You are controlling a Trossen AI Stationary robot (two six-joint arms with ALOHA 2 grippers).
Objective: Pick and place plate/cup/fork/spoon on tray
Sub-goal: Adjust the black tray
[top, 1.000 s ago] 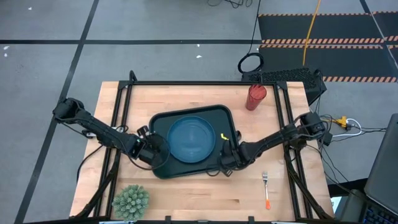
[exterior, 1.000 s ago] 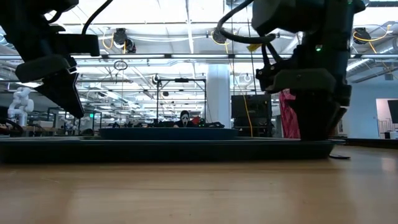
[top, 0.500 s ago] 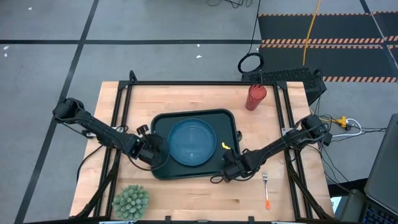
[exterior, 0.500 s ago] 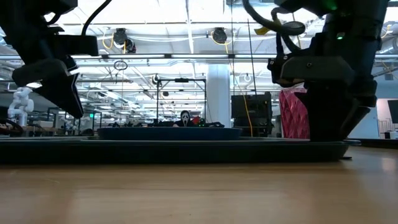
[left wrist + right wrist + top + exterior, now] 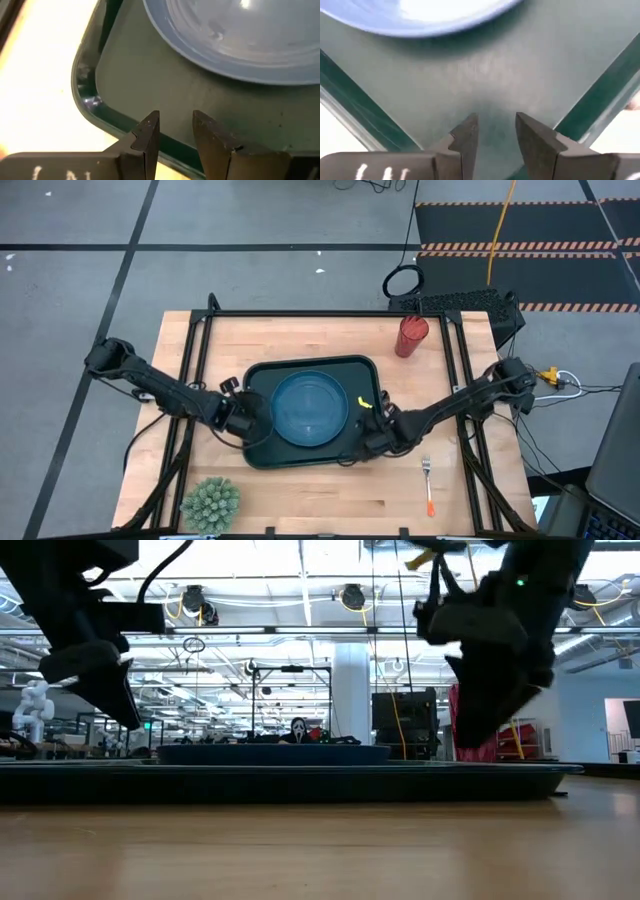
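Observation:
The dark green tray (image 5: 262, 442) lies flat on the wooden table, and the blue plate (image 5: 308, 407) rests in its middle. The red cup (image 5: 411, 336) stands on the table at the far right. The orange-handled fork (image 5: 428, 486) lies on the table at the near right. The spoon is partly in view at the tray's right edge. My left gripper (image 5: 176, 125) hovers over the tray's near left corner (image 5: 87, 97), slightly open and empty. My right gripper (image 5: 496, 127) hovers over the tray's near right corner (image 5: 580, 117), slightly open and empty. In the low view both fingertips hang above the tray rim (image 5: 300, 770).
A spiky green plant ball (image 5: 210, 502) sits at the table's near left corner. Black frame rails (image 5: 195, 350) run along the table's left, right and far sides. Bare wood (image 5: 330, 500) lies between the tray and the near edge.
My right gripper was down at the tray's near right corner, moved toward the table's near right, then rose clear and tilted. The tray has turned from a skewed lie to square with the table, the plate riding on it.

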